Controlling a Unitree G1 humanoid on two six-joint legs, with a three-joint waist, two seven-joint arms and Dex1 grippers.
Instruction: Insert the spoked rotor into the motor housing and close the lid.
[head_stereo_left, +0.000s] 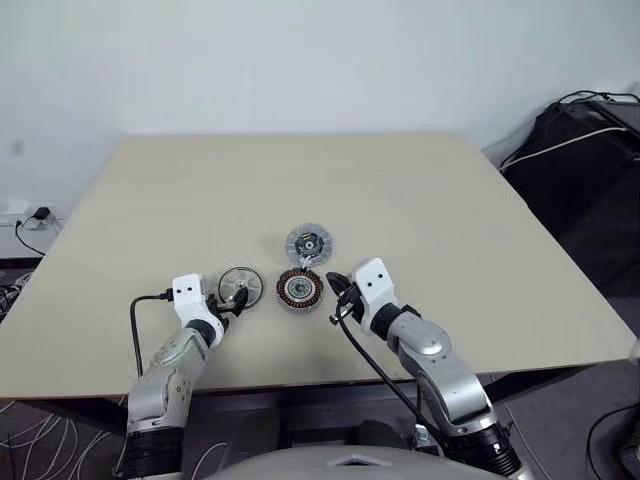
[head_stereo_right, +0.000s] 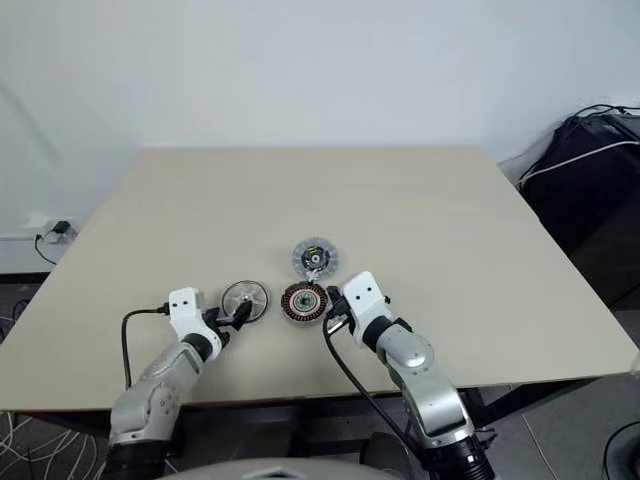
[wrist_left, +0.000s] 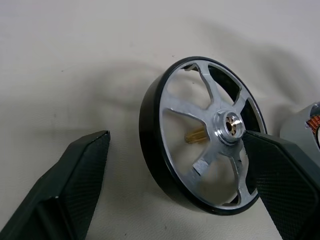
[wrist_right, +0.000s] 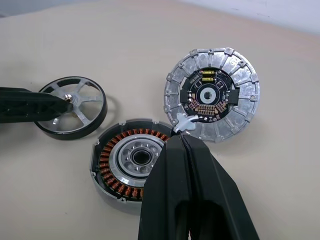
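Note:
The spoked rotor (head_stereo_left: 241, 286), a silvery wheel with a dark rim, lies flat on the table. My left gripper (head_stereo_left: 233, 299) is open at its near edge. In the left wrist view the rotor (wrist_left: 186, 113) sits between the two spread fingers (wrist_left: 75, 185), one of them crossing its hub side. The motor housing (head_stereo_left: 299, 290), with copper windings, lies just right of the rotor. The lid (head_stereo_left: 309, 243) rests behind it, its dark circuit face up. Shut and holding nothing, my right gripper (wrist_right: 178, 141) hovers at the housing's (wrist_right: 131, 159) right edge.
The beige table (head_stereo_left: 450, 200) stretches wide around the three parts, its front edge close to my arms. A black bag with cables (head_stereo_left: 590, 140) stands off the table's right side. A wall socket and cords (head_stereo_left: 35, 215) are at the left.

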